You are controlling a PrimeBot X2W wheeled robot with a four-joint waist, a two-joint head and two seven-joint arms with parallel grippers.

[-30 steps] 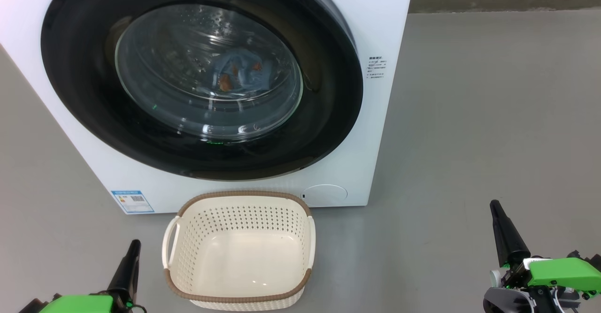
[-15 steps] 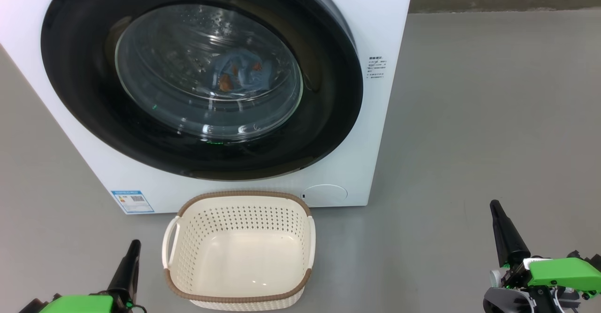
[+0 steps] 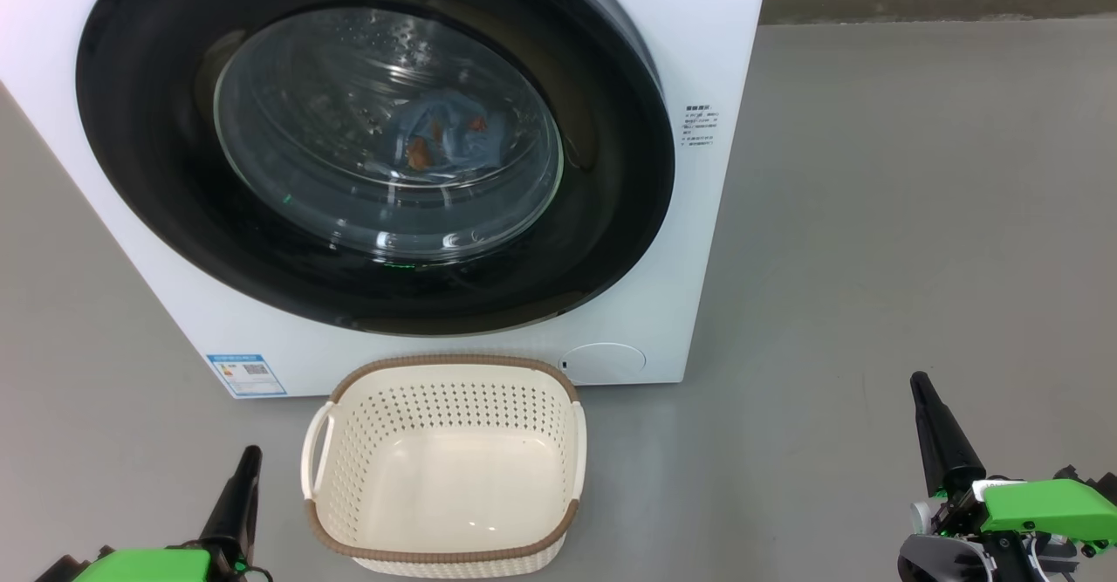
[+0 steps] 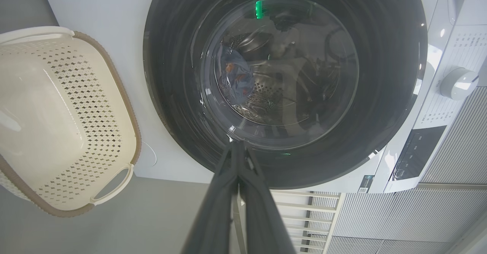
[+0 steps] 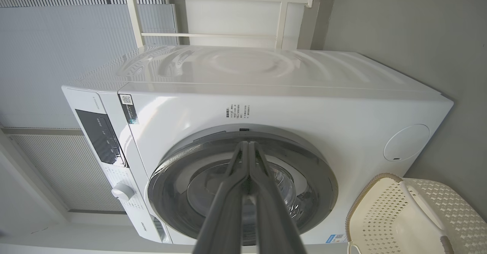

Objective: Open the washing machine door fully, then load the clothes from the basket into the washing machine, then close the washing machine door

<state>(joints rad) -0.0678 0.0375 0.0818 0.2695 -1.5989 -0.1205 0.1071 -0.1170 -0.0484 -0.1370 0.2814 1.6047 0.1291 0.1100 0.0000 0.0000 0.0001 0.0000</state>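
Observation:
The washing machine (image 3: 716, 58) is white and stands at the top left of the head view. Its round black washing machine door (image 3: 157, 172) lies shut against the front. Behind the glass window, light blue clothes (image 3: 449, 139) with orange-brown patches lie in the drum, also seen as clothes (image 4: 235, 79) from the left wrist. The cream basket (image 3: 445, 464) sits on the floor in front of the machine, and nothing lies in it. My left gripper (image 3: 249, 458) is shut at the lower left, beside the basket. At the lower right, my right gripper (image 3: 918, 383) is shut and holds nothing.
Grey floor (image 3: 916, 215) stretches to the right of the machine up to a wall base (image 3: 942, 2). A control panel with a dial (image 4: 456, 83) runs along the machine's top front. A white rack (image 5: 213, 14) stands behind the machine.

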